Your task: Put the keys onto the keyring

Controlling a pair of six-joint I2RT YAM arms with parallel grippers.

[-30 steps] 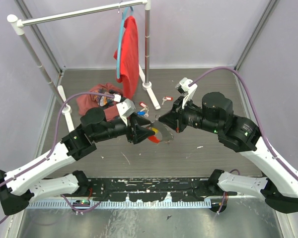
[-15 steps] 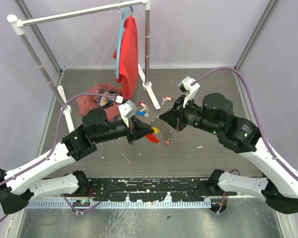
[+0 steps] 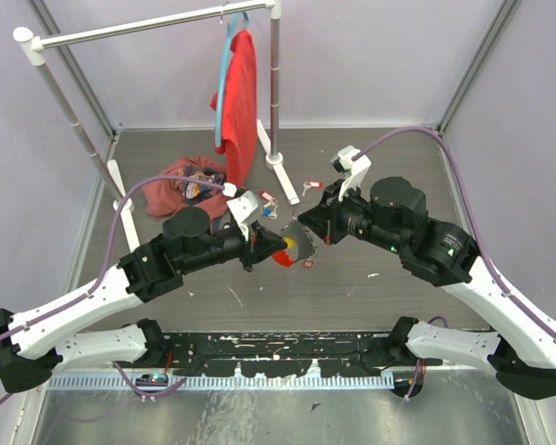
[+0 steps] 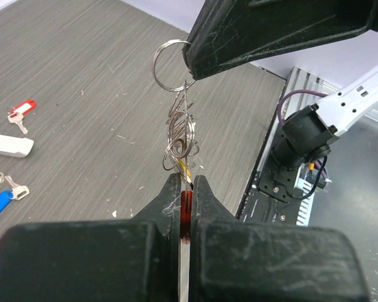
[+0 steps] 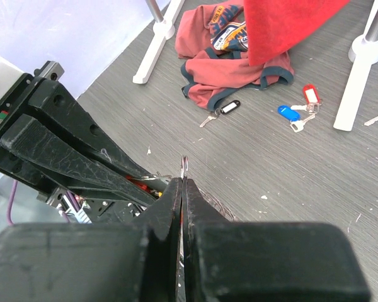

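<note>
From above, the two arms meet over the middle of the grey tabletop [image 3: 398, 158]. The left claw [image 3: 278, 248] and the right claw [image 3: 301, 228] are almost tip to tip. The keyring [image 3: 282, 258] hangs between them, up off the tabletop. Loose keys [image 3: 267, 196] with coloured tags lie behind the claws, near the foot of a clothes rack [image 3: 276, 159]. A heap of clothes [image 3: 176, 176] lies to the left of them.

In the left wrist view, the left claw [image 4: 184, 187] is pinched tight on the keyring's red tag [image 4: 186, 217]. The silver rings of the keyring [image 4: 178, 135] run up from it to the right claw [image 4: 190, 66], which grips the top ring. A few keys [image 4: 22, 108] lie on the tabletop at the left.

In the right wrist view, the right claw [image 5: 181, 187] is pressed tight on a thin silver ring of the keyring [image 5: 184, 165]. The left claw's black fingers [image 5: 82, 151] reach in from the left. Keys [image 5: 288, 113] with black, blue and red tags lie by the heap of clothes [image 5: 227, 69].
</note>
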